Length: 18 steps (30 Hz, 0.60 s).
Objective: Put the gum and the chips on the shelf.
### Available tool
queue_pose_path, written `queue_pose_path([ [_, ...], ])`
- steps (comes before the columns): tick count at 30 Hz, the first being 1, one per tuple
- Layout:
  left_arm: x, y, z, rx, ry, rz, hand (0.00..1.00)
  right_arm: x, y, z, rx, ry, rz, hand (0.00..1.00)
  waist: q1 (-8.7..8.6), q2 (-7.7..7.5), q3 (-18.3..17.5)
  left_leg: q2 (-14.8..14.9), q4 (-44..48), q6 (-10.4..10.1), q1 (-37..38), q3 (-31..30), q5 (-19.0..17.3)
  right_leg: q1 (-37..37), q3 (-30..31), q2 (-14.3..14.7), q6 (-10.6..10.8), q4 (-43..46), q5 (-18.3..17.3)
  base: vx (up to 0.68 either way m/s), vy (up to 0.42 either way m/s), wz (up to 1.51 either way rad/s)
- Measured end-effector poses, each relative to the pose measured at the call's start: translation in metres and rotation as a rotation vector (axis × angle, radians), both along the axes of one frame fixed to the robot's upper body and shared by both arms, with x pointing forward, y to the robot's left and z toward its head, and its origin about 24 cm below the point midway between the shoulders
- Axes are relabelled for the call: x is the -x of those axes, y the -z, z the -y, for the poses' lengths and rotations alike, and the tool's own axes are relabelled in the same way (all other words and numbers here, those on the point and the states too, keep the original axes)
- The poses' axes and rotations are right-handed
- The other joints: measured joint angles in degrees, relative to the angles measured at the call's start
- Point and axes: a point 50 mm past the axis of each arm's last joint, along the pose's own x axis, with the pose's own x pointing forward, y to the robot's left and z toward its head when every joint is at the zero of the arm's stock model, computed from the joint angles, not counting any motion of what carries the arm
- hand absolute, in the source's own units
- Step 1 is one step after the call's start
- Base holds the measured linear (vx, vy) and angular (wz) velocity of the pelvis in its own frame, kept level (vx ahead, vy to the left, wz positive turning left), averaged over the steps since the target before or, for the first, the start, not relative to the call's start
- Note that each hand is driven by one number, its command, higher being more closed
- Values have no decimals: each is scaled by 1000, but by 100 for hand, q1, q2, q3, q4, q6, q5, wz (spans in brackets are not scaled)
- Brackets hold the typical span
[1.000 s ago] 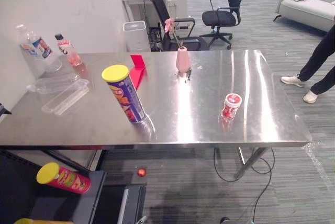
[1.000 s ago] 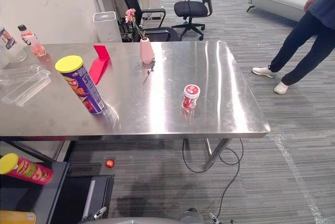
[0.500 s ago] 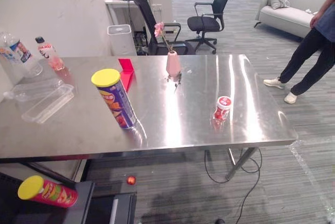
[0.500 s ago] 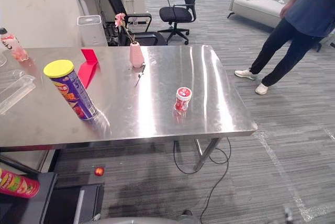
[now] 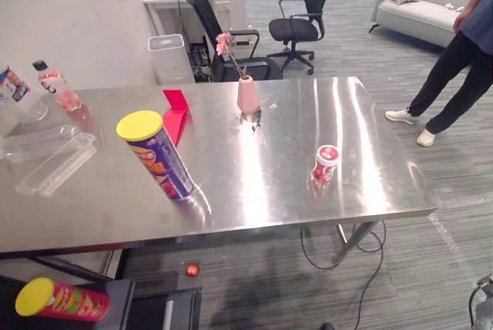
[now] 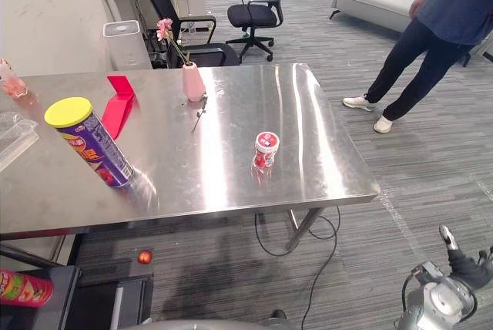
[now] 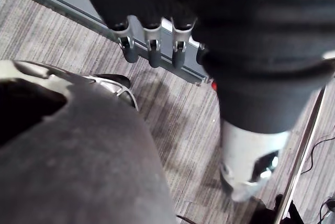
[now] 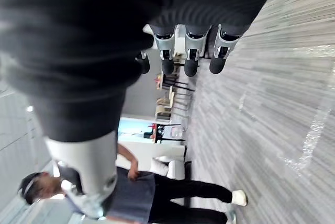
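Left hand (image 7: pixel 152 51) hangs open, right hand (image 8: pixel 191 63) rises stretched forward and open, both empty; the likely light, slick chips can (image 5: pixel 158 162) and gum tub (image 5: pixel 325 164) suit mid-body wraps.

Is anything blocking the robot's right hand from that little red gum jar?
Nothing visible does. The right hand is open, and the gum jar stands alone on bare steel near the table's front right; the chips can is well left, the pink vase behind.

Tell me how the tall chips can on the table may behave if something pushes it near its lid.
The chips can stands tall on a narrow base, so a push near the lid would probably tip it. Being round, it may then roll across the smooth metal table.
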Motion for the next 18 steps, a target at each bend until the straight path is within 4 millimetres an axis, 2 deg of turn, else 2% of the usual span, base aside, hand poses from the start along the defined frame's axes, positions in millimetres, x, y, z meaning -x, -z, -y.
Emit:
queue_pose_path([
  [2, -1, 0, 0, -11, 37, -1, 0, -16, -22, -13, 98, -159, 34, 0, -2, 16, -9, 0, 90, 6, -30, 0, -68, -50, 2, -25, 0, 57, 0, -15, -8, -8],
  [4, -1, 0, 0, -12, 42, -2, 0, -24, -33, -22, 142, -224, 51, 0, -8, -13, 10, -3, 91, 5, -39, 0, -73, -74, 2, -31, 0, 74, 0, -11, -5, -3],
  [5, -1, 0, 0, -14, 43, -1, 0, -29, -42, -28, 177, -277, 64, 0, -13, 39, -22, -9, 97, 6, -49, -2, -74, -80, 1, -38, 0, 75, -1, -37, -21, 1],
  [7, -4, -1, -1, -17, 46, 12, 0, -36, -60, -39, 261, -364, 88, 0, -9, -31, 16, -10, 134, 12, -97, -40, -77, -98, -26, -53, 0, 83, -1, -39, -28, 6],
  [8, -5, -2, -1, -18, 47, 15, 0, -37, -64, -41, 285, -379, 89, 0, -7, 25, -16, -11, 146, 12, -103, -48, -78, -98, -33, -58, 0, 85, -1, -34, -30, 8],
  [9, -4, -2, -1, -18, 47, 14, 0, -40, -71, -46, 315, -415, 107, 0, -1, -44, 22, -10, 152, 13, -111, -70, -78, -96, -47, -62, 0, 88, -1, -29, -28, 5],
  [10, -4, -2, -1, -19, 47, 13, 0, -43, -78, -52, 337, -459, 127, 0, -2, -40, 21, -9, 162, 13, -114, -78, -78, -94, -52, -62, 0, 92, -1, -29, -27, 4],
  [13, -4, -2, -1, -25, 58, 18, 0, -51, -92, -69, 399, -606, 140, 0, 3, -47, 25, -19, 164, 14, -131, -116, -78, -92, -77, -77, 0, 97, -2, -13, -12, 3],
  [18, -4, -2, -2, -40, 87, 15, 0, -62, -99, -91, 469, -862, 79, 0, 14, -74, 10, -20, 171, 16, -197, -190, -76, -96, -150, -84, 1, 97, -2, -9, -19, 7],
])
